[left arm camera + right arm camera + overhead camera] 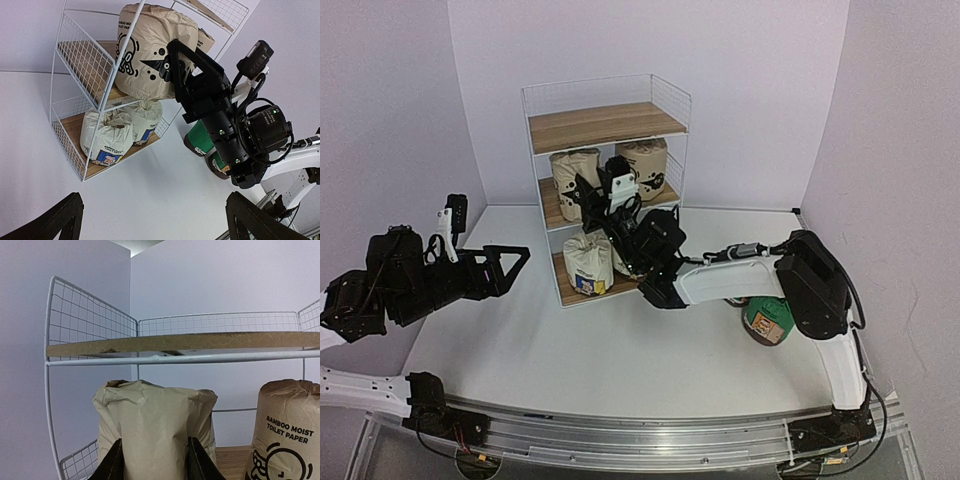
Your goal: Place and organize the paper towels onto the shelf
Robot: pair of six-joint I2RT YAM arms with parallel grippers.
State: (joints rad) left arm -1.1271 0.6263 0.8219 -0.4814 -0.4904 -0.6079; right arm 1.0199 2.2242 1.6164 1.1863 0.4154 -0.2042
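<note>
Right gripper [152, 462] is clamped on the upright beige roll [155, 415], long axis vertical, at the left of the shelf's [605, 125] middle tier, just beside the second beige roll [287, 430]. Left gripper [508, 260] hangs open and empty at mid-left of the top view. A green roll [768, 320] lies at lower right, nearer the right arm.

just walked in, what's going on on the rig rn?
The right gripper is shut on a beige roll at the middle tier of the shelf, beside a second beige roll standing there. The held one rests on the board. Two white rolls sit on the bottom tier; the top tier holds nothing. A green roll sits on the table by the right arm. The left gripper hangs open and empty.
</note>
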